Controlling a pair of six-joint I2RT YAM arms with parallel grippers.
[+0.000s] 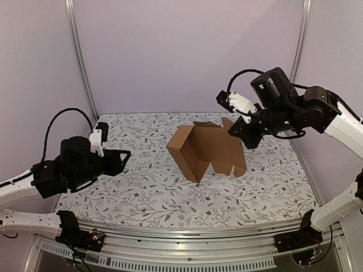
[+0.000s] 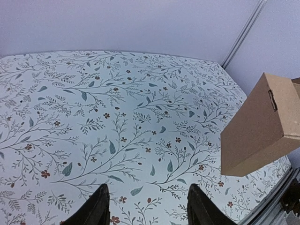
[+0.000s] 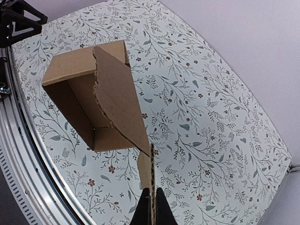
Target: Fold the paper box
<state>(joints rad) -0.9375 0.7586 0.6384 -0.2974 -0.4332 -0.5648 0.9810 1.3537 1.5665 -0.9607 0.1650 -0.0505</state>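
Right gripper (image 3: 151, 200) is clenching edge-on on a thin cardboard flap of the paper box (image 3: 89, 103), both fingers pressing flat against the sheet with no gap between them. In the overhead view the right gripper (image 1: 238, 131) is biting the far right flap of the paper box (image 1: 201, 150). The wrist is pointing left and slightly down. The forearm is running back to the right, and the elbow is sitting high over the right side of the table (image 1: 142, 187). The white upper link is dropping to the base at the near right corner.

The box is sitting around the middle of the table, a bit right of centre, partly formed. A closed brown side is facing left and the open cavity is facing the right wrist camera. Loose tabbed flaps are standing up on its right side. It is tilting. I cannot tell if its low corner is touching the floral cloth.

Left gripper (image 2: 147, 208) is released, black fingers (image 2: 96, 211) spreading wide with only the cloth showing between them. From above, the left gripper (image 1: 120, 160) is hovering over the left edge of the table, well apart from the box and aiming right toward it. The forearm is lying low and nearly level, reaching in from the left. From the left wrist camera the paper box (image 2: 260, 131) is showing at the right edge as a slanting brown panel.
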